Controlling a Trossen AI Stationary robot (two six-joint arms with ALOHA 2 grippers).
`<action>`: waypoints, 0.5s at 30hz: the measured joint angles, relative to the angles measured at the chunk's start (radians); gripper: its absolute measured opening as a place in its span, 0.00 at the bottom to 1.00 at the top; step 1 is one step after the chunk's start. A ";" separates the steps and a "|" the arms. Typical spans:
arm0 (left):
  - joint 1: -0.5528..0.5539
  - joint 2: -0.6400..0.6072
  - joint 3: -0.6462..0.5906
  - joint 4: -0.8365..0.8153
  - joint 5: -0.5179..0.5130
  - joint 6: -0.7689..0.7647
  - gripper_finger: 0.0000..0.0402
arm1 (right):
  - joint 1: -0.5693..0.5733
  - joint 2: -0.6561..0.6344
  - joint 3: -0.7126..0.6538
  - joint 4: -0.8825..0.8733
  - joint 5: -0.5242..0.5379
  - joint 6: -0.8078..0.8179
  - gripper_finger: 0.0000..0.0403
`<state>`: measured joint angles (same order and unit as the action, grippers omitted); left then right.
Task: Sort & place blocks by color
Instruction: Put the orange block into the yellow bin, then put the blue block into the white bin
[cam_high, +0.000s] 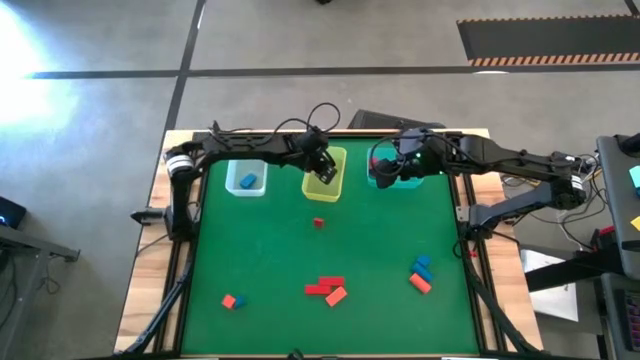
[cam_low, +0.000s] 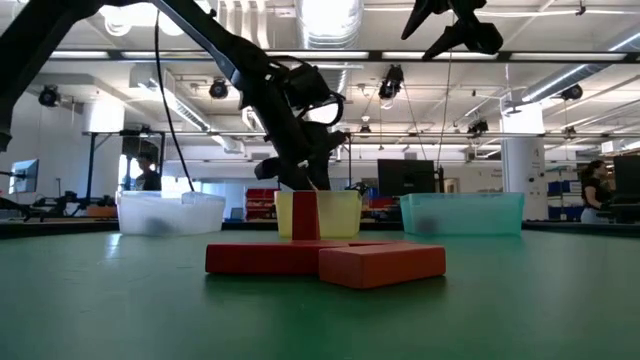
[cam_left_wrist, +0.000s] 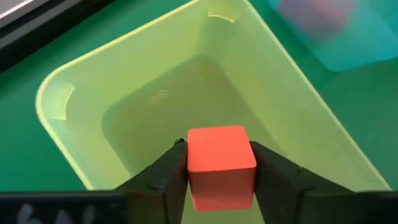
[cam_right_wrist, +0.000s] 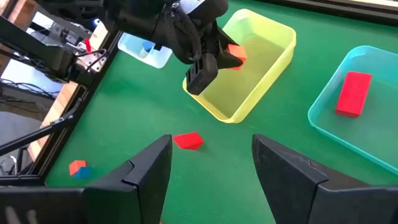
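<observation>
Left claw (cam_left_wrist: 221, 177) is clamped on an orange cube (cam_left_wrist: 221, 165) held above the yellow bin (cam_left_wrist: 81, 93), while right claw (cam_right_wrist: 211, 165), fingers spread and empty, hangs beside the teal bin (cam_right_wrist: 323, 118) on the tabletop (cam_high: 380, 250).

Green table mat (cam_high: 300, 250) showing under everything. Orange cube (cam_left_wrist: 221, 163) sitting between dark left gripper (cam_left_wrist: 219, 177) fingers, over translucent yellow bin (cam_left_wrist: 74, 99). Red bar (cam_right_wrist: 352, 93) lying in teal bin (cam_right_wrist: 323, 118). Blue block (cam_high: 247, 181) lying in clear-bluish bin (cam_high: 232, 187). Red, orange, blue blocks (cam_high: 326, 289) scattered on mat. Right gripper (cam_right_wrist: 211, 162) looking dark grey.
</observation>
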<state>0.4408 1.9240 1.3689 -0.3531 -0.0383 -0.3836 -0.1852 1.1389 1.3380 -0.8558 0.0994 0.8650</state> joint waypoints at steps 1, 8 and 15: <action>0.001 0.000 0.000 0.001 -0.001 0.000 0.40 | 0.000 0.001 0.000 0.000 0.000 0.000 0.52; 0.000 -0.007 0.008 0.004 0.002 -0.001 0.49 | 0.000 0.002 0.000 0.000 0.000 0.016 0.52; -0.010 -0.095 0.014 0.002 0.067 -0.001 0.47 | 0.004 0.002 -0.001 -0.002 -0.001 0.075 0.52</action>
<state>0.4303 1.8292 1.3827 -0.3508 0.0291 -0.3845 -0.1810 1.1412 1.3369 -0.8576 0.0984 0.9400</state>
